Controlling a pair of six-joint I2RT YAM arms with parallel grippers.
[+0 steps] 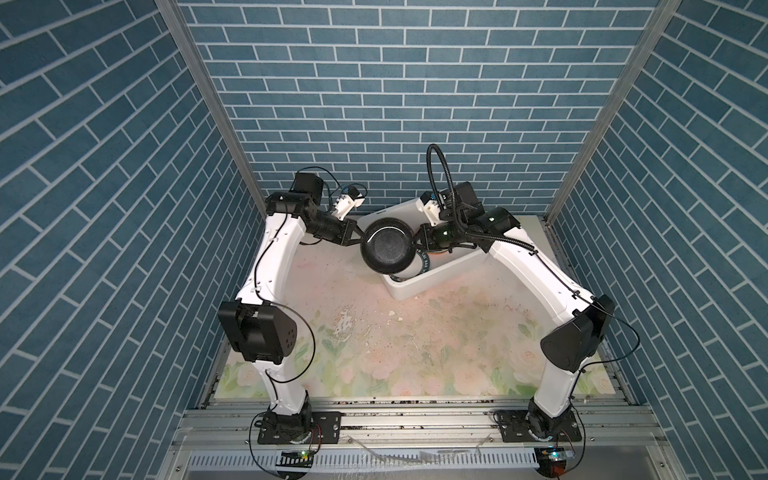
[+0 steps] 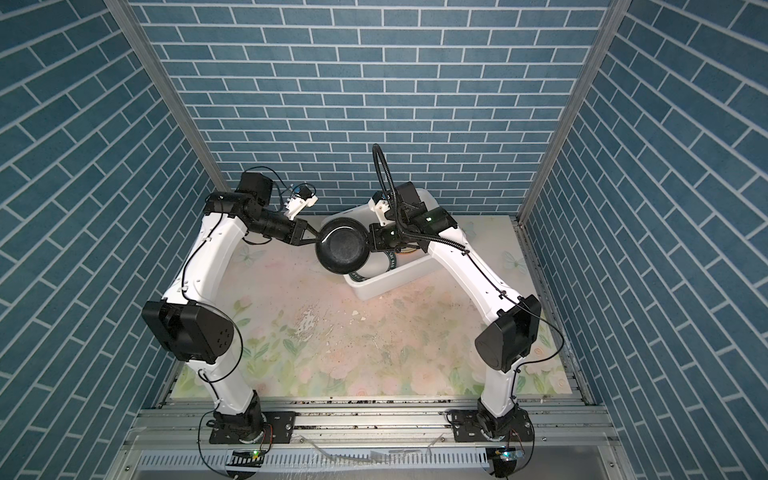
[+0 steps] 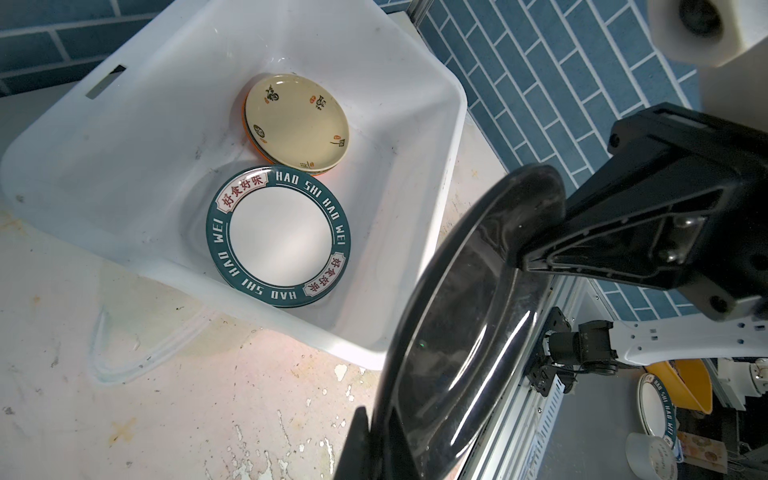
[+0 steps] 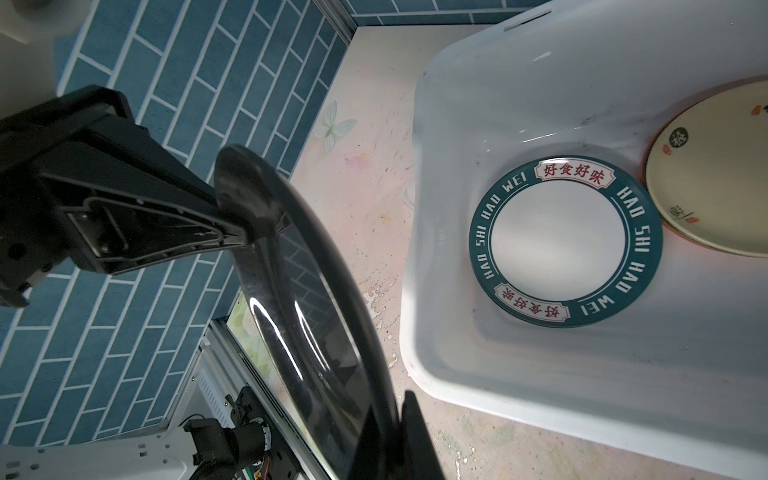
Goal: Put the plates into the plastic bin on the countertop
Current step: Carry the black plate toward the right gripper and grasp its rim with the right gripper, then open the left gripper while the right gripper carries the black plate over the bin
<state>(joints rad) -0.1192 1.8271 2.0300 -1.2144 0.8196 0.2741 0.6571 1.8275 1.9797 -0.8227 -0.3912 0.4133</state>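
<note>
The black plate (image 1: 386, 246) hangs in the air between the two arms, and each arm pinches it by the rim. The left end effector (image 1: 360, 240) is closed on the left edge and the right end effector (image 1: 415, 243) is closed on the opposite edge (the wrist views show a finger over the rim at both places). I judge this to be a handover. The bin (image 1: 453, 272) stands at the back middle of the tabletop (image 1: 415, 332), between the two arms, so the right arm can take the plate for the last part.

In both top views the plate covers part of the bin's left end, but I cannot tell if it is over the opening. Inside the bin lie the white plate with the lettered rim (image 3: 278, 237) and, touching it, the cream plate (image 3: 297, 120), which rests on an orange plate (image 3: 249, 137).

Next, the left end effector should let go. If both arms pull, the smooth rim may slip.
</note>
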